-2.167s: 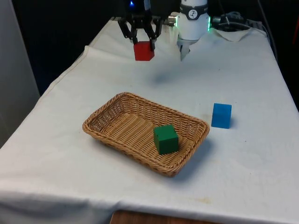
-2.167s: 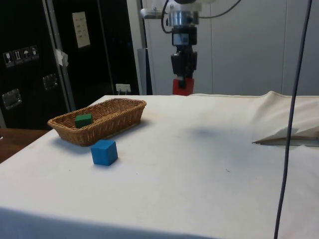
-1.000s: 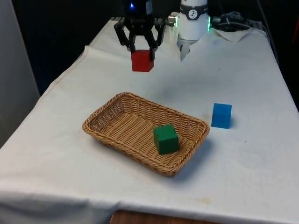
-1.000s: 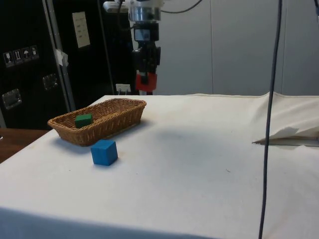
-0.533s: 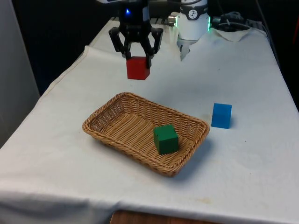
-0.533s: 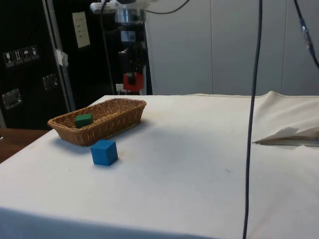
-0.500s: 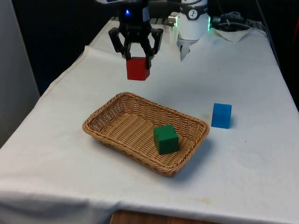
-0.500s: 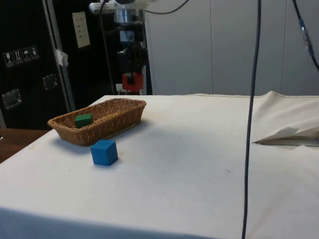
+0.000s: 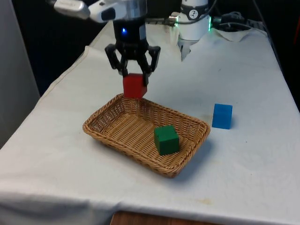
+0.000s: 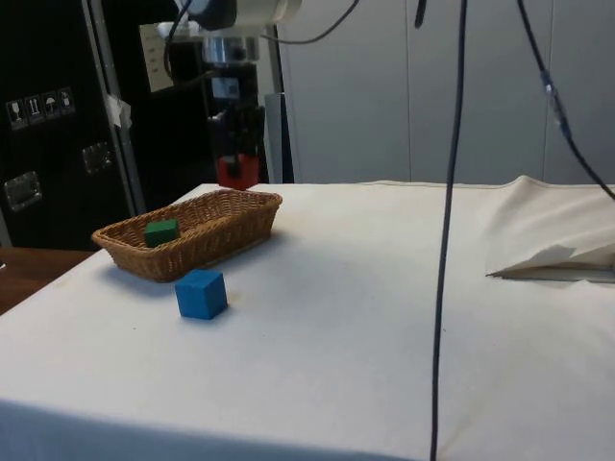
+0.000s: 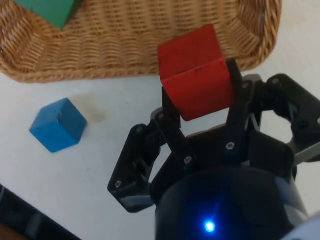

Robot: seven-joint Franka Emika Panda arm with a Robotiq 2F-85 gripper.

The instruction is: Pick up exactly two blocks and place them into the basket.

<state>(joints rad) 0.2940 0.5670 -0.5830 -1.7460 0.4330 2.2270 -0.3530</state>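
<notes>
1. The red block (image 9: pixel 134 86) is held in the air above the far rim of the basket (image 9: pixel 105 139), clear of the wicker, presumably so that it can be dropped in without catching the edge.
2. It is clamped between the two fingers of the gripper (image 9: pixel 133 79), which are closed against its opposite faces.
3. A green block (image 9: pixel 166 139) is already lying inside the basket, so this would be judged the second and last one needed.
4. A blue block (image 9: pixel 222 116) is left on the table (image 9: pixel 243 164), just beside the basket.
5. The arm is reached out over the cloth, with the wrist pointed straight down.
</notes>
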